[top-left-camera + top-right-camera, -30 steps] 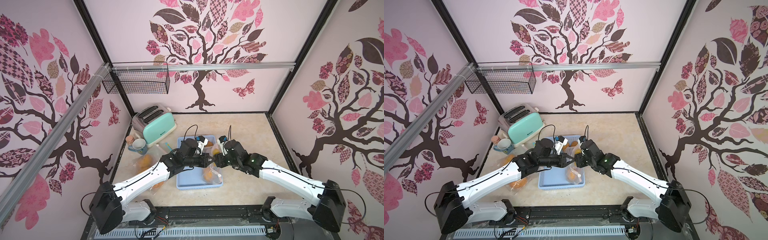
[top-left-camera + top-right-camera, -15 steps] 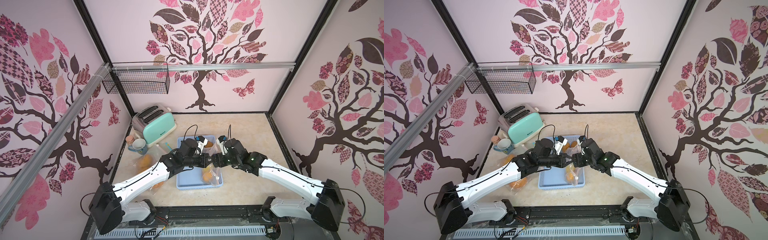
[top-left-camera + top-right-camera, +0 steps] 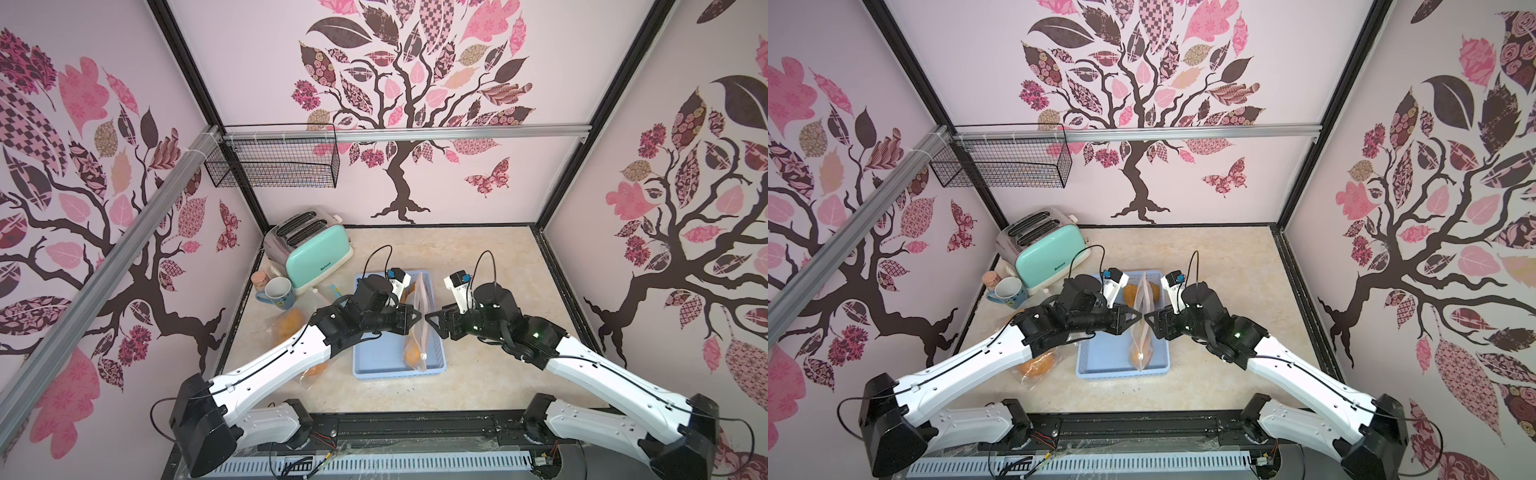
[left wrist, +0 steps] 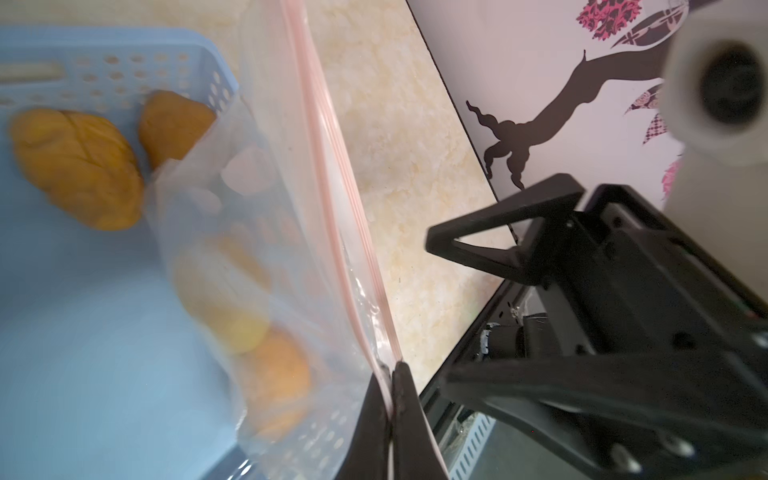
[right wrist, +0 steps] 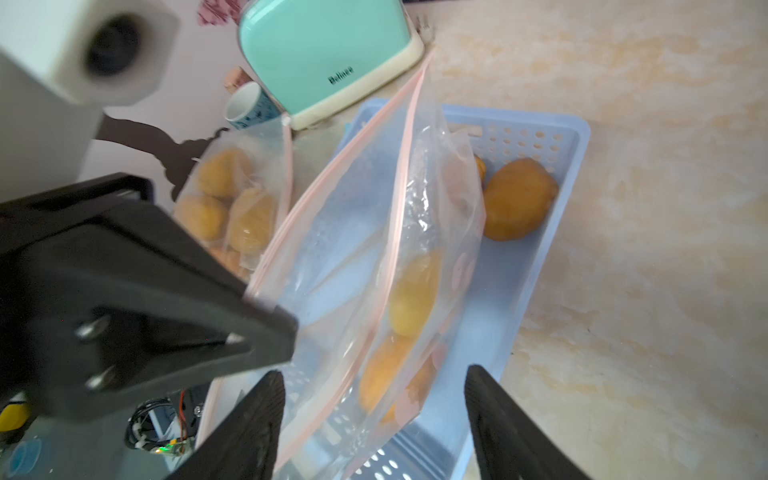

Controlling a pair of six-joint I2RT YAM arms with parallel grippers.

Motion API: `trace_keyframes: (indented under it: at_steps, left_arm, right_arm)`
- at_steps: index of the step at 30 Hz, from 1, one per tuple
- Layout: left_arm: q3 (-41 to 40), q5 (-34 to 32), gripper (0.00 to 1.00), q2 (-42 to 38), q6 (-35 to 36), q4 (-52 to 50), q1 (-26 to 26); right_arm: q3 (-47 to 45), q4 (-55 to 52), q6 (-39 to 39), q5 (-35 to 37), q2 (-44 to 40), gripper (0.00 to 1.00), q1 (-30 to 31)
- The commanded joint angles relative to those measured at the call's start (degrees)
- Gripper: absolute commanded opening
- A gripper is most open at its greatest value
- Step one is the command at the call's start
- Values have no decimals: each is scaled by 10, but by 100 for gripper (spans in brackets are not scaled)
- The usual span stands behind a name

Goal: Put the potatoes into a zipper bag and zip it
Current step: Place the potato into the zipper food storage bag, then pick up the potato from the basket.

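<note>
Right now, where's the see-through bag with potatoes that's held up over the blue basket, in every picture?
Top view: zipper bag, centre, between both arms.
Top view: zipper bag, centre too.
Left wrist: zipper bag, middle, edge pinched by left fingers.
Right wrist: zipper bag, middle, mouth open.
Shared landmark: blue basket beneath it.

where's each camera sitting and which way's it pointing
Top views: one stereo head high over the robot's base, looking down and forward; left arm and right arm show, left gripper and right gripper facing across the zipper bag over the blue basket.
Left wrist: on the left arm, looking along its shut jaws pinching the bag; right gripper opposite.
Right wrist: on the right arm, looking between its open jaws at bag and toaster; left gripper shows.
Shared: bag and basket in all.
</note>
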Motion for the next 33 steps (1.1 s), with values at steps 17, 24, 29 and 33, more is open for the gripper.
trace_keyframes:
  at_steps: [17, 24, 29, 33]
  left_arm:
    - [182, -367, 0, -251, 156, -283, 60]
    - [115, -454, 0, -322, 178, -331, 60]
    - [39, -479, 0, -343, 167, -319, 61]
    - [-6, -466, 0, -347, 163, -297, 61]
  right_arm:
    - [5, 42, -14, 37, 78, 70, 3]
    - [60, 34, -12, 43, 199, 69, 3]
    - [123, 27, -13, 67, 301, 70, 3]
    - [183, 11, -12, 106, 376, 71, 3]
